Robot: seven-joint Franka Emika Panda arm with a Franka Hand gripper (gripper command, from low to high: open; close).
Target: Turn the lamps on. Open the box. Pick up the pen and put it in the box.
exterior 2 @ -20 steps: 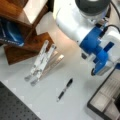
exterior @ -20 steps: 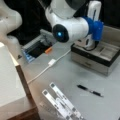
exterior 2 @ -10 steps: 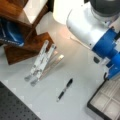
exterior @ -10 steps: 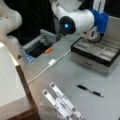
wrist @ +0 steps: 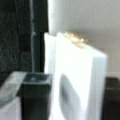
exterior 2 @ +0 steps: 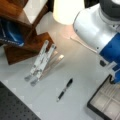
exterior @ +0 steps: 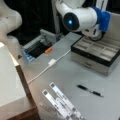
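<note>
One arm (exterior: 80, 18), white with a blue wrist section, fills the top of a front view and hangs above the far edge of the box (exterior: 96, 56). The gripper (exterior: 96, 35) is mostly hidden behind the arm's own body there; only a dark patch under the blue section shows, so I cannot tell whether the jaws are apart or together. In a front view the arm (exterior 2: 100, 32) is cut off at the top and right edges, and the gripper itself is not seen.

The box sits directly below the gripper. Its lid is up: a pale panel stands behind the base, and the grey compartmented inside lies exposed inside a black rim, with grey metal sides and a small pale latch on the front wall. In a front view only one corner of the box (exterior 2: 105, 102) shows, the rest cut off.

The white bars (exterior: 62, 102) lie on the table (exterior: 65, 72) well apart from the gripper, toward that front view's bottom.

The pen (exterior: 89, 90) lies flat on the table in front of the box, below and well apart from the gripper, touched by nothing. It is thin and black with a short pale band; in a front view the pen (exterior 2: 65, 89) lies aslant between the bars and the box corner.

The wrist view shows a bright white slab and dark blocks; what they are is hard to make out.
</note>
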